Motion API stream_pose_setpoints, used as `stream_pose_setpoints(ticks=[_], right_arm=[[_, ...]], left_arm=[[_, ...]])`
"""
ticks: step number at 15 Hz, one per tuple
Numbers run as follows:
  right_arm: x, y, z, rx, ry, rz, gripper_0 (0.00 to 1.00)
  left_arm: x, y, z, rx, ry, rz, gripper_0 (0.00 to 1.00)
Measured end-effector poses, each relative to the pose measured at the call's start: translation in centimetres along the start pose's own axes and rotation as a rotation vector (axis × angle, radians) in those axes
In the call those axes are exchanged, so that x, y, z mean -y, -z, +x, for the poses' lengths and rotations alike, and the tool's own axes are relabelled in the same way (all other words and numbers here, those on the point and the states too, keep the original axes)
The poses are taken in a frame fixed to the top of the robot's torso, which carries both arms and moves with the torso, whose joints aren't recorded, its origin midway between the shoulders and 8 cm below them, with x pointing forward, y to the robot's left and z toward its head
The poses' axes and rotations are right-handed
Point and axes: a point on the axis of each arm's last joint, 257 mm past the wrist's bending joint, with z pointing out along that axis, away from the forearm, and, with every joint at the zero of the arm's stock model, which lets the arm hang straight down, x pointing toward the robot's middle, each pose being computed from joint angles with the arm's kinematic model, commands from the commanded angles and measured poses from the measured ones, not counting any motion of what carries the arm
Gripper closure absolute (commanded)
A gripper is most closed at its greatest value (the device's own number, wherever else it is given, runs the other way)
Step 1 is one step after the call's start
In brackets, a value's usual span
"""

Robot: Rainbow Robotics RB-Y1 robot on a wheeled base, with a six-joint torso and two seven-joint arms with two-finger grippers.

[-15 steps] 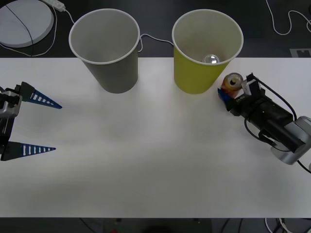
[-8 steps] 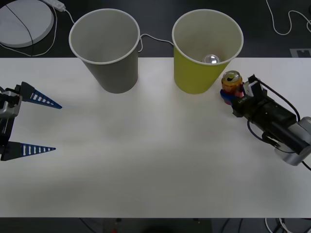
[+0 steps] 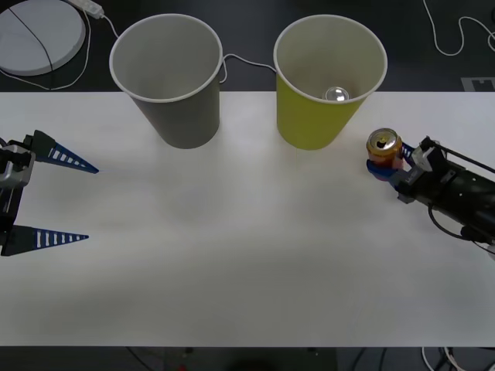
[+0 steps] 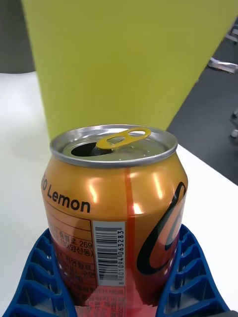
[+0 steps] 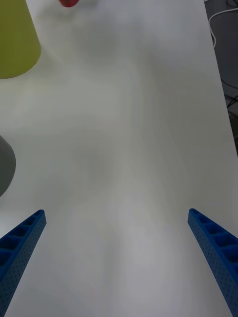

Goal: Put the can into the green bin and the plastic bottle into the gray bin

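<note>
Overhead front, two close wrist views

White table against a dark floor

A white table [image 3: 247,255] is seen filling most of the frame. Beyond its far edge a dark floor [image 3: 247,31] is shown, where a round white disc [image 3: 35,35] lies at upper left and white cables [image 3: 456,35] are strewn at upper right.

Gray bin [image 3: 168,77] left of green bin [image 3: 325,77]; can [image 3: 384,151] right of both
</note>
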Motion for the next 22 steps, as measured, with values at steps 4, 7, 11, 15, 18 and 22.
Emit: stream_pose_setpoints(ticks=[4,7,11,15,18,22], right_arm=[[-0.7,4.0,-0.6,0.001,0.04,-0.186,1.0],[-0.8,6.8,-1.1,-0.032,0.042,-0.316,1.0],[-0.9,9.7,-2.8,-0.097,0.025,-0.444,1.0],[0.7,12.4,-5.3,-0.197,0.037,-0.486,1.0],[2.0,14.0,-7.8,-0.282,0.045,-0.491,1.0],[2.2,15.2,-11.1,-0.365,0.04,-0.514,1.0]], left_arm=[[0.0,0.0,0.0,0.0,0.0,0.0,0.0],[0.0,0.0,0.0,0.0,0.0,0.0,0.0],[0.0,0.0,0.0,0.0,0.0,0.0,0.0],[0.0,0.0,0.0,0.0,0.0,0.0,0.0],[0.0,0.0,0.0,0.0,0.0,0.0,0.0],[0.0,0.0,0.0,0.0,0.0,0.0,0.0]])
